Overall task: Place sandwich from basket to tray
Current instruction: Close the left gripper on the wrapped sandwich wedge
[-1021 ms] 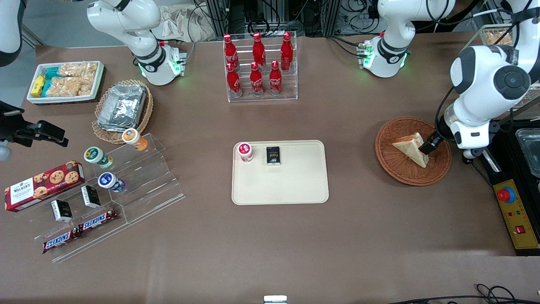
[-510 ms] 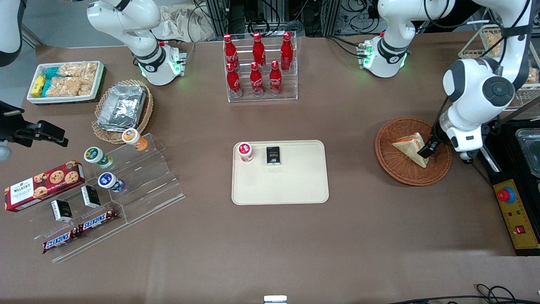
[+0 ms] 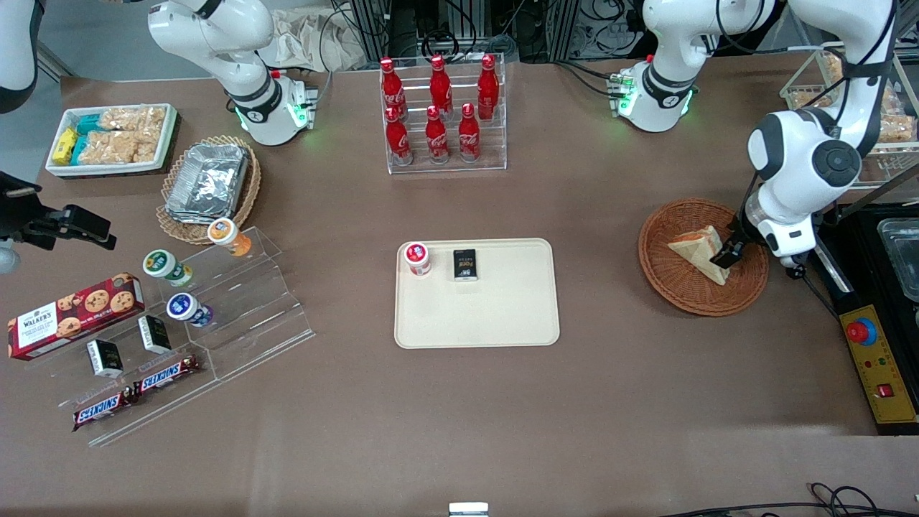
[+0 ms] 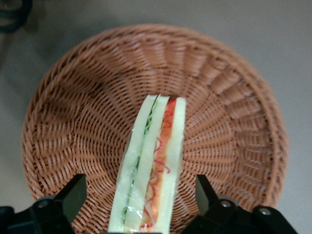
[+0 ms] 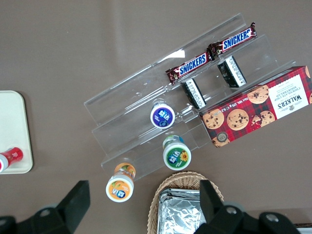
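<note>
The sandwich is a pale bread wedge lying in the round reddish-brown wicker basket toward the working arm's end of the table. In the left wrist view the sandwich stands on edge, red-orange filling showing, over the basket's weave. My left gripper is low over the basket, open, its black fingers straddling the sandwich with a gap on each side. The cream-beige tray lies at the table's middle.
A red-lidded cup and a small black box stand on the tray. A rack of cola bottles is farther from the camera. A control box with a red button and black equipment flank the basket.
The left arm's wrist has swung in closer over the basket, and the open fingers have come down toward the sandwich. The sandwich has not moved.
</note>
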